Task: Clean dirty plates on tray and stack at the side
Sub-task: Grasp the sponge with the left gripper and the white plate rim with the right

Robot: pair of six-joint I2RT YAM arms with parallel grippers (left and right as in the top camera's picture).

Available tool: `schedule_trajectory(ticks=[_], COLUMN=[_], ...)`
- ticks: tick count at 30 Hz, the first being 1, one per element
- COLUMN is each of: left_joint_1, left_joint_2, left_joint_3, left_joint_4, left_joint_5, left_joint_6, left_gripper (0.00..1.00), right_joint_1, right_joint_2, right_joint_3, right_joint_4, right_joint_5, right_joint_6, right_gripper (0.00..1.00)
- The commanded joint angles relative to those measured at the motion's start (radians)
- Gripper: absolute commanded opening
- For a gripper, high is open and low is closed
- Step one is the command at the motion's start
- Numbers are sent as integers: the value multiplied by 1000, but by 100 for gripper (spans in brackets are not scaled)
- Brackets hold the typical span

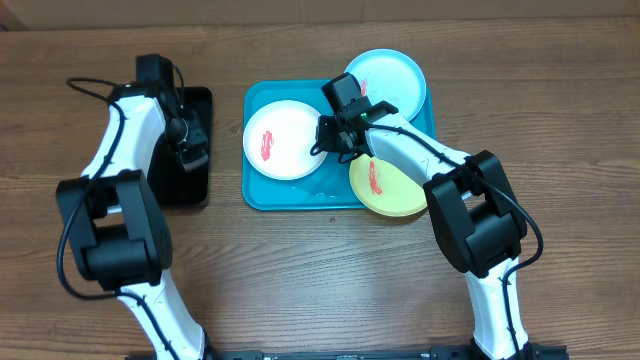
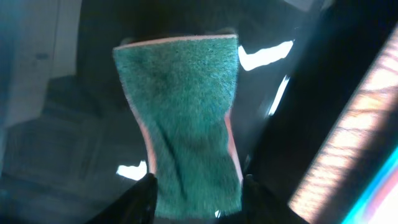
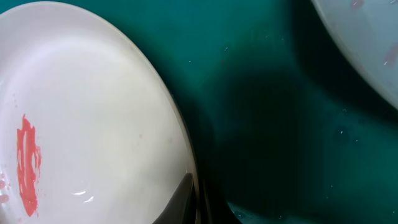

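Tabletop: two trays, three plates; right end effector pinches white plate, left end effector closes on sponge.

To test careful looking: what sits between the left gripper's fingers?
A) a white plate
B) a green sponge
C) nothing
B: the left wrist view shows a green sponge between the fingers of the left gripper, over the black tray.

No legible text or labels anywhere
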Motion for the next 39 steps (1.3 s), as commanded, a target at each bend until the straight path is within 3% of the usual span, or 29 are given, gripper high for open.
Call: schedule_trajectory(ticks=[1, 6, 12, 19, 30, 39], left_joint_1=[-1, -1, -1, -2, -9, -25], left_joint_2=[55, 82, 82, 79, 79, 79], left_joint_3=[11, 11, 12, 97, 511, 536], left_joint_4=[5, 9, 16, -68, -418, -487], left_joint_5=[-6, -50, -69, -59, 10, -72], left_joint_6=[-38, -89, -89, -82, 71, 38], left_gripper=[39, 35, 4, 4, 4, 4], right_joint_1=[5, 6, 6, 6, -41, -66], right_joint_2=[12, 12, 12, 11, 10, 10], right_joint_3=[12, 12, 12, 13, 13, 13], right_joint_4=[1, 1, 2, -7, -88, -116], right_joint_5=[6, 6, 6, -8, -182, -208], right_joint_6=[0, 0, 0, 0, 0, -4], right_gripper=[4, 5, 5, 5, 4, 4])
